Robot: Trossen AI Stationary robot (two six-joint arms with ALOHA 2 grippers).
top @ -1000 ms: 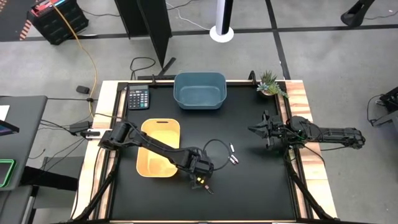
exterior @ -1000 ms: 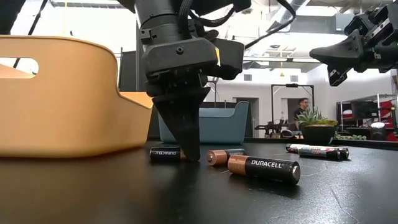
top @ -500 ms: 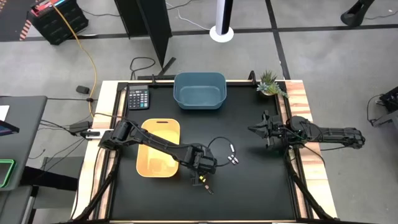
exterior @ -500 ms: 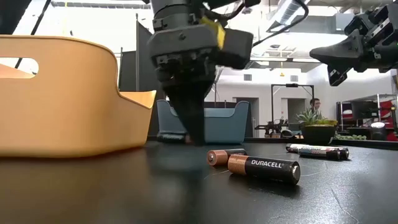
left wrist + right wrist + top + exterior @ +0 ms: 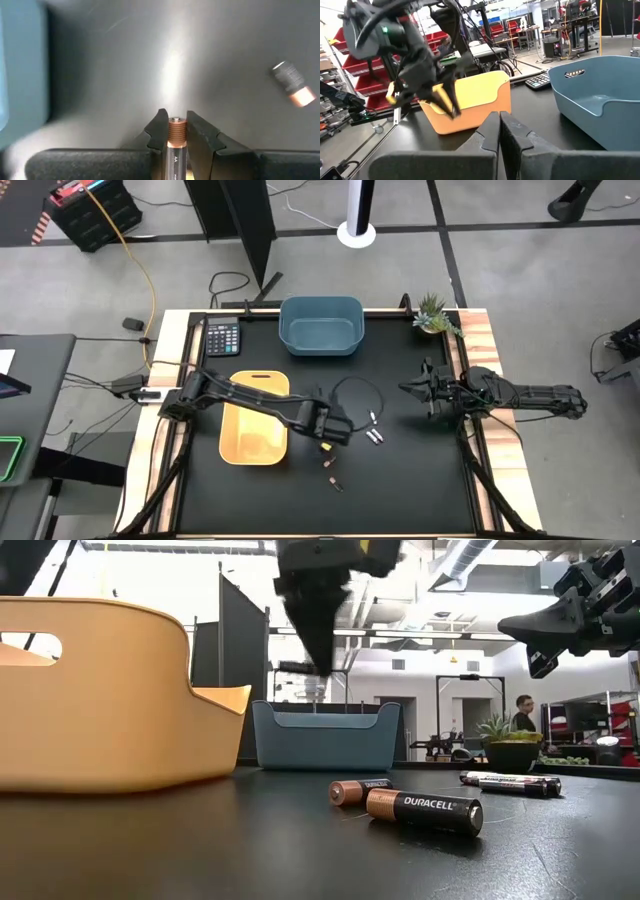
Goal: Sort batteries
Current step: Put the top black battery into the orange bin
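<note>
Low view: the left gripper, which a second ago stood with its tips on the counter beside a dark cell, has been raised well clear of the surface, and that cell is gone from where it lay. The left wrist view shows why: a copper-topped AA battery is clamped endwise between the nearly closed jaws, its tip just past the fingertips. In the high view the left gripper has been carried up-table from the spot near the front, and now hangs just beside the yellow tray, on its right. One cell has thus been picked and is judged to be on its way to a bin; which bin cannot be told.

Still to be sorted are two dark Duracell batteries lying close together near the front of the counter, and three lighter ones farther back. The blue tray stands at the far edge, well apart from the left gripper. A calculator lies at the far left corner and a small potted plant at the far right; neither is in the path. The right gripper waits above the right side of the counter, its jaws closed on nothing. A person is seen in the room behind.
</note>
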